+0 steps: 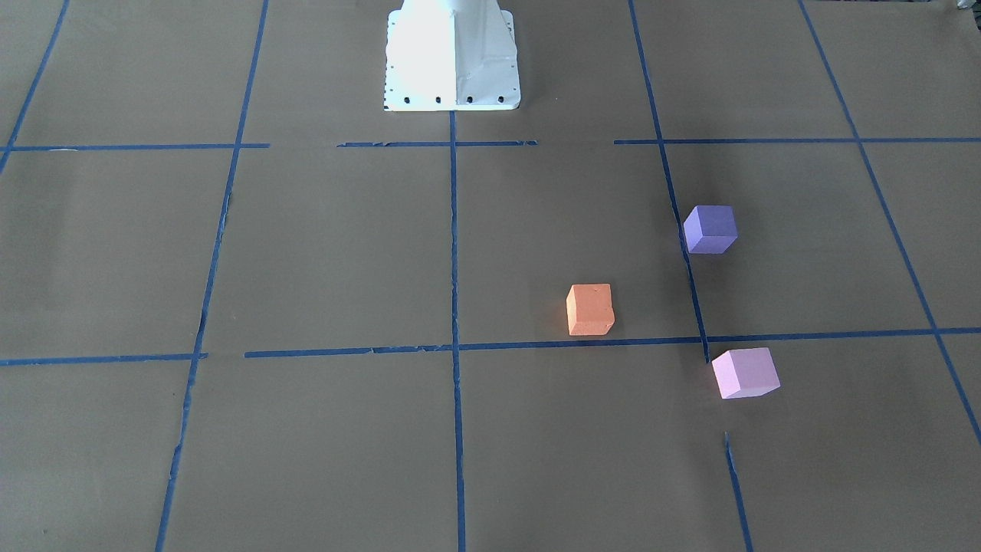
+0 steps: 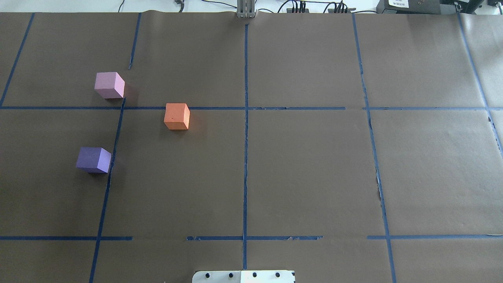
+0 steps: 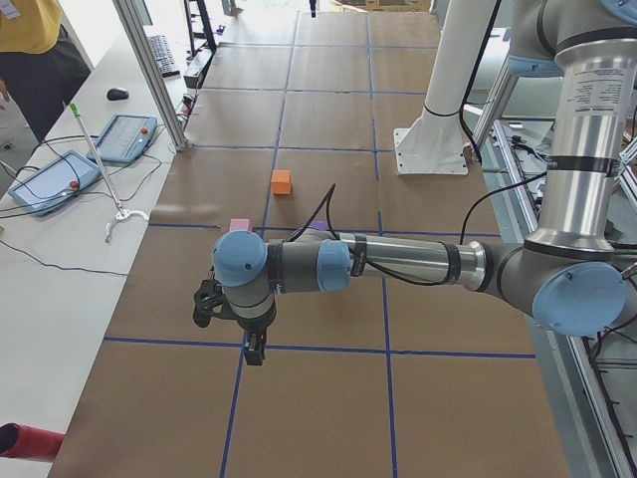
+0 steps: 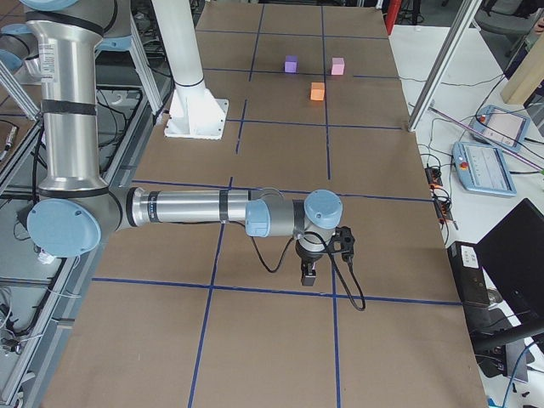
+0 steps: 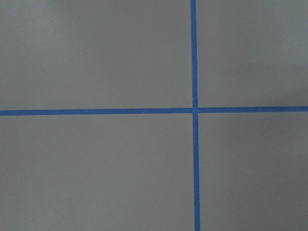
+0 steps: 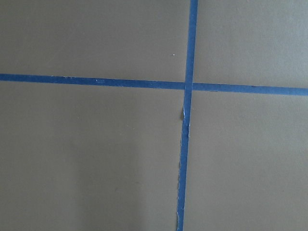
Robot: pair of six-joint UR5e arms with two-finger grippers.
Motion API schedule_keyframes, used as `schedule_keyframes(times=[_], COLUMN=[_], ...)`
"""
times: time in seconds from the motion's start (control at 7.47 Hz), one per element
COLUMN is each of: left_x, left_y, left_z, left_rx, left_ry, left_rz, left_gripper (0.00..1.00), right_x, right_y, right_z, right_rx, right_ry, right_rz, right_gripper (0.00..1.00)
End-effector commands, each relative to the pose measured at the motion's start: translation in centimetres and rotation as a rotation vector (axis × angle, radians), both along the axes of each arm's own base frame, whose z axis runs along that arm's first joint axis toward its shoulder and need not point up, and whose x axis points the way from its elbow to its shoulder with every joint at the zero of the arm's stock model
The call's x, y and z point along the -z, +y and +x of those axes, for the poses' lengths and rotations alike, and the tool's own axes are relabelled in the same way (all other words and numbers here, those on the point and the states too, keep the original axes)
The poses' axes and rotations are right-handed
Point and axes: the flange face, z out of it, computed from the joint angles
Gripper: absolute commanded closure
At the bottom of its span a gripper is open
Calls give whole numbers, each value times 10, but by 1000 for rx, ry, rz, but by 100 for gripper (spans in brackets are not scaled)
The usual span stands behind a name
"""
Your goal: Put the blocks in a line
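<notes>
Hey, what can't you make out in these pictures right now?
Left claw: only in exterior left view, too small to tell open or shut.
Right claw: in exterior right view, and just its tips at the top edge of exterior left view, same doubt.
Purple block: exterior left view, mostly hidden behind the left arm.

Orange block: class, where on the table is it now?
In the overhead view the orange block sits left of centre, by a crosswise tape line, right of the pink block and purple block.
</notes>
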Motion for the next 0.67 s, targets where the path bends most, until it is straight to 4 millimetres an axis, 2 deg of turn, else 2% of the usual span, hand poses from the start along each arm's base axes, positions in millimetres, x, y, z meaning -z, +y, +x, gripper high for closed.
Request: schedule_keyframes(times=[0.0,0.13,0.27,0.54], left_x=[6,4,-5,9], left_y=[-2,-10,-5,-11], left_z=[1,9,11,10], left_rx=[-11,-9,-11,-13], left_ry=[0,0,1,0], left_rz=[33,30,16,45], left_gripper=[0,0,0,0], right_x=[0,0,0,0], right_y=[0,0,0,0], right_z=[0,0,0,0], right_rx=[0,0,0,0], right_ry=[0,0,0,0], right_rz=[-1,1,-1,1], right_gripper=[0,0,0,0])
